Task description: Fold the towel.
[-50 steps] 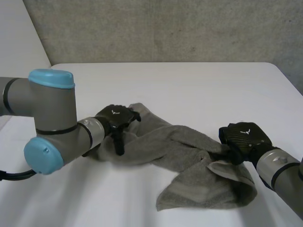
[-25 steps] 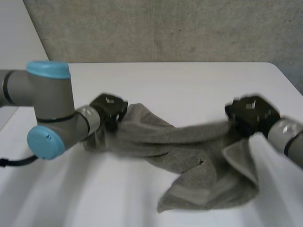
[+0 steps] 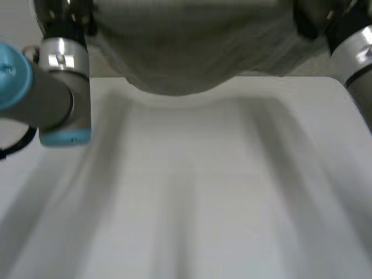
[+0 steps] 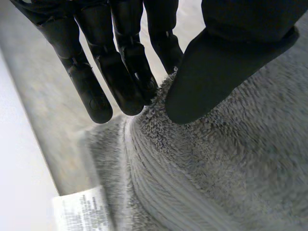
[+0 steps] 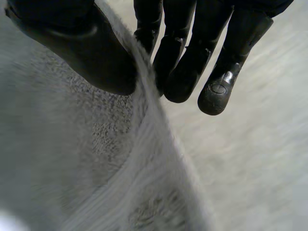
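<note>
The grey towel [image 3: 186,52] hangs in the air, stretched between my two hands and sagging in the middle above the white table [image 3: 192,192]. In the left wrist view my left hand [image 4: 231,48] pinches the towel's [image 4: 216,168] edge between thumb and straight fingers [image 4: 120,72]. A white label [image 4: 82,211] shows on the cloth below that grip. In the right wrist view my right hand [image 5: 72,43] pinches the towel's [image 5: 72,159] edge the same way, thumb on one face and fingers [image 5: 192,62] on the other. Left arm [image 3: 58,87] and right arm [image 3: 357,52] are raised.
The bare white table spreads out under the hanging towel. A grey wall [image 4: 53,120] stands behind the table's far edge.
The left hand closed on the towel's left end. Both arms then rose, lifting the towel off the table and pulling it out between them.
</note>
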`<control>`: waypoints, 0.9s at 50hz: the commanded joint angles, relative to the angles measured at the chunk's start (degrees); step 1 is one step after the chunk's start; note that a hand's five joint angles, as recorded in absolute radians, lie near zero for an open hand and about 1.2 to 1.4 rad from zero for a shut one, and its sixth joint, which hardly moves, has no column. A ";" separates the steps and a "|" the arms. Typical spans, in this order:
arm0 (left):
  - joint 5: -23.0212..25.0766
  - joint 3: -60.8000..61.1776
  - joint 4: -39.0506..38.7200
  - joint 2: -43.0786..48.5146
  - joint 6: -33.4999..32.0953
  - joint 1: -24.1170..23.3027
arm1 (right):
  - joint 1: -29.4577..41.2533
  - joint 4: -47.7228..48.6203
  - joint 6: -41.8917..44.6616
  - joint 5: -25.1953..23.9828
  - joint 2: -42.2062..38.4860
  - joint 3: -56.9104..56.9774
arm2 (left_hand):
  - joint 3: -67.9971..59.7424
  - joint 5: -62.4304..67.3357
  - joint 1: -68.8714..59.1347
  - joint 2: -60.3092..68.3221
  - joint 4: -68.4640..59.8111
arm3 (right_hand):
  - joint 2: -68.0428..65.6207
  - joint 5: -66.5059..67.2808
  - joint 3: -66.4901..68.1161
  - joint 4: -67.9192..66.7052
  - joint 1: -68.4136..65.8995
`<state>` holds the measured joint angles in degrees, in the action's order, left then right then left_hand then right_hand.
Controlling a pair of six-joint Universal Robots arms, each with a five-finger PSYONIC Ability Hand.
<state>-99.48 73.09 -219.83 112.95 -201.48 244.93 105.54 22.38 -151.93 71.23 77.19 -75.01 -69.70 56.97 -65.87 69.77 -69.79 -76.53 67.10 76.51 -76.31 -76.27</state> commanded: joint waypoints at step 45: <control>0.78 35.45 7.22 -2.21 3.63 0.03 | -5.43 -12.88 4.37 9.10 -15.67 -19.21 | -10.30 13.03 -14.13 10.23 -10.21 | 28.60 -29.17 -28.58 28.38 28.34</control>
<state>-98.70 108.47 -212.76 110.74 -198.97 245.08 100.61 9.45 -145.26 80.75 61.68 -94.17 -69.72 56.97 -65.87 69.77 -69.81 -47.08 36.11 46.62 -46.66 -46.16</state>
